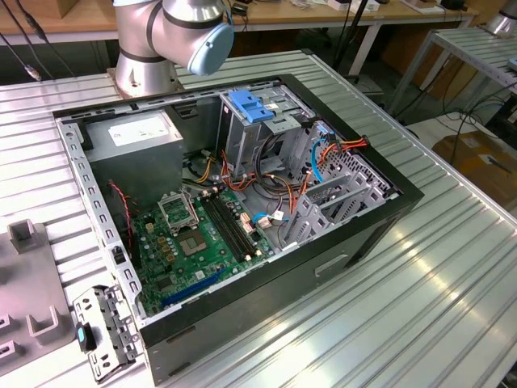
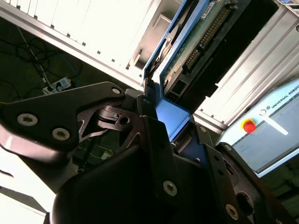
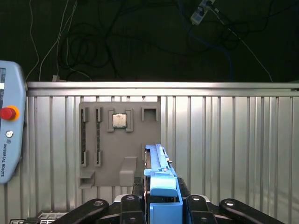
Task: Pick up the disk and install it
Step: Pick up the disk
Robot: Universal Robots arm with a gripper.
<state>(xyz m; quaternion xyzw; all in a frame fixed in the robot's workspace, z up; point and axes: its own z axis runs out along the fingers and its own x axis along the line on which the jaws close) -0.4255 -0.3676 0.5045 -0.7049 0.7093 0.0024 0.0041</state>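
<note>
- The tool (image 3: 161,198) is clamping the disk (image 2: 205,32), its fingers drawn narrow onto one end, against the blue side rails.
- The disk is hanging clear of the surface (image 3: 224,140), edge-on in the first wrist view. In the second wrist view it is showing its green circuit-board face.
- Below it, a grey fixture tray (image 3: 105,154) is lying on the ribs, and a teach pendant (image 3: 9,140) is resting at the surface's edge.
- In the exterior view the open computer case (image 1: 323,267) is sitting with its blue-handled drive cage (image 1: 246,109) upright, between the grey power supply (image 1: 137,133) and a tangle of orange and red cables (image 1: 279,174).
- By my reckoning the disk is in hand but not yet in the cage, so the job is looking about half done.
- Since the hold is at 1 end only, most of the disk is overhanging. I am thinking a slow, level carry suits it best.
- The rails are going to need squaring with the cage's slot, and those cables are lying close enough to snag.
</note>
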